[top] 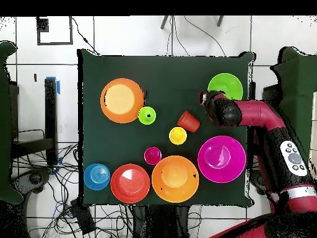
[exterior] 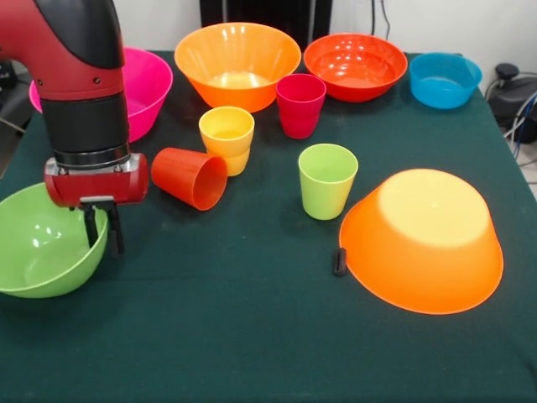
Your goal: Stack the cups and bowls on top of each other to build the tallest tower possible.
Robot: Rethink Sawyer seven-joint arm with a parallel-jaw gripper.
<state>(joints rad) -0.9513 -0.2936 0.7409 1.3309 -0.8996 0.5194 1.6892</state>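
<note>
Six bowls and four cups are sitting on the green table (exterior: pixel 252 336), and nothing is stacked yet.

Nearest the front-view camera, the lime green bowl (exterior: pixel 38 248) is resting open side up at the left edge. The gripper (exterior: pixel 102 233) is hanging right at its rim, with its two thin fingers close together and the rim between them. Whether they are touching the rim is hard to tell. On the right, one orange bowl (exterior: pixel 424 239) is lying upside down, with a small black piece (exterior: pixel 339 261) just beside it.

In the middle, the lime green cup (exterior: pixel 326 180) is standing up. The orange-red cup (exterior: pixel 190 177) is lying on its side, mouth toward the camera, near the yellow cup (exterior: pixel 226 138). The crimson cup (exterior: pixel 299 104) is standing behind them.

Farthest back are the pink bowl (exterior: pixel 147 88), the second orange bowl (exterior: pixel 237 65), the red-orange bowl (exterior: pixel 355 65) and the small blue bowl (exterior: pixel 445 79).

What could go wrong: the green bowl is smooth and round, so thin fingers pinching its rim might be slipping, or tipping it. The arm is also very near the tipped cup and might be bumping it so it rolls away.
</note>
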